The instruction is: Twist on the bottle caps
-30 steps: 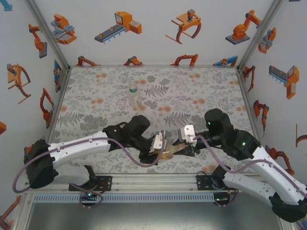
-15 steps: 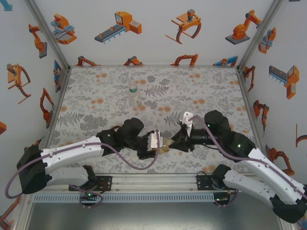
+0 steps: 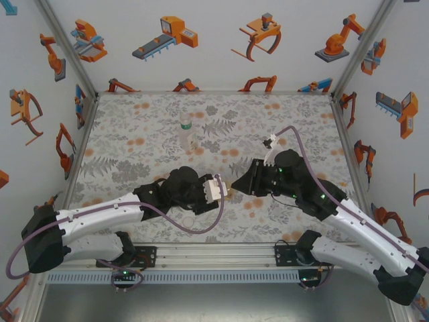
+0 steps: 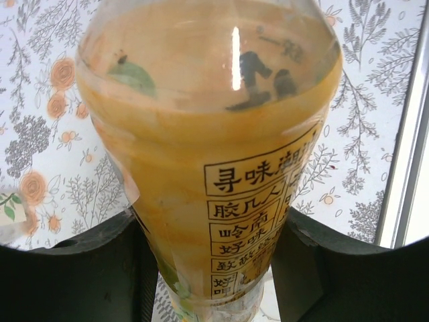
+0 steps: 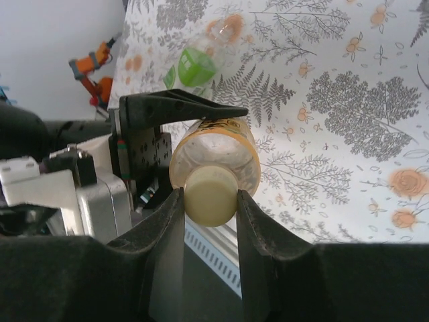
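Observation:
The amber-yellow bottle [image 4: 208, 134] is held off the mat between my two grippers, tilted with its cap end up. My left gripper [image 4: 211, 228] is shut on its labelled body, one finger on each side. In the right wrist view a pale cap [image 5: 210, 194] sits on the neck of this bottle [image 5: 216, 142], and my right gripper [image 5: 209, 193] is shut on the cap. From above, the left gripper [image 3: 218, 190] and right gripper [image 3: 241, 186] face each other over the near middle of the mat, the bottle [image 3: 230, 190] mostly hidden between them. A clear bottle [image 3: 186, 132] with a green label stands further back.
The clear bottle with its green label [image 5: 199, 64] shows beyond the left gripper. A small pale ring [image 3: 190, 220] lies on the mat under the left arm. The metal rail [image 3: 214, 255] runs along the near edge. Walls close in the sides and back.
Both grippers have moved a little away from the near edge with the bottle between them. The right wrist has turned about its axis while gripping the cap.

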Robot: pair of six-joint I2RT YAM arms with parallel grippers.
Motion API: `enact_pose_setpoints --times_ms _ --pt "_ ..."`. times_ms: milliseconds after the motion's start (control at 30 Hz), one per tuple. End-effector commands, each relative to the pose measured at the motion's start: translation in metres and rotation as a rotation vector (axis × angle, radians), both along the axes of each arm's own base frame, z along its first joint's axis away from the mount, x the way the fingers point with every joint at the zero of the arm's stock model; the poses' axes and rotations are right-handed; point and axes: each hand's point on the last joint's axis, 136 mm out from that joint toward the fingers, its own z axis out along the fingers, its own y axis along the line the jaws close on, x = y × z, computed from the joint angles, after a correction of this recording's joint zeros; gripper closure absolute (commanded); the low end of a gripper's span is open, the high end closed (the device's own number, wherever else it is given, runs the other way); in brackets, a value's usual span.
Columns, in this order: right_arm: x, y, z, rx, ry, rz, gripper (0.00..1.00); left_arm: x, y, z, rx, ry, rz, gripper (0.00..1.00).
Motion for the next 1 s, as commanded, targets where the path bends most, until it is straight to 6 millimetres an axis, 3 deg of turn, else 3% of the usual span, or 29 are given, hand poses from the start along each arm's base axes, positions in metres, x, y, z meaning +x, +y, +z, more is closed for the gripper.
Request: enact_pose_setpoints --times_ms 0,200,267,767,967 --pt "0.01 -0.007 -0.015 0.007 0.11 -0.126 1.0 0.005 -0.014 0.04 -0.134 -0.065 -0.002 1.0" --pt "0.013 -0.003 -0.012 0.018 0.089 -0.116 0.68 0.002 -0.018 0.041 -0.138 -0.057 -0.029 1.0" --pt "0.014 -0.001 -0.012 0.025 0.085 -0.113 0.63 0.002 -0.018 0.04 -0.137 -0.055 -0.03 1.0" --pt "0.016 0.011 -0.02 0.009 0.101 -0.07 0.56 0.007 -0.018 0.038 -0.127 -0.062 -0.002 1.0" --pt "0.016 0.009 -0.021 -0.001 0.093 -0.069 0.64 0.008 -0.017 0.039 -0.132 -0.063 0.006 1.0"
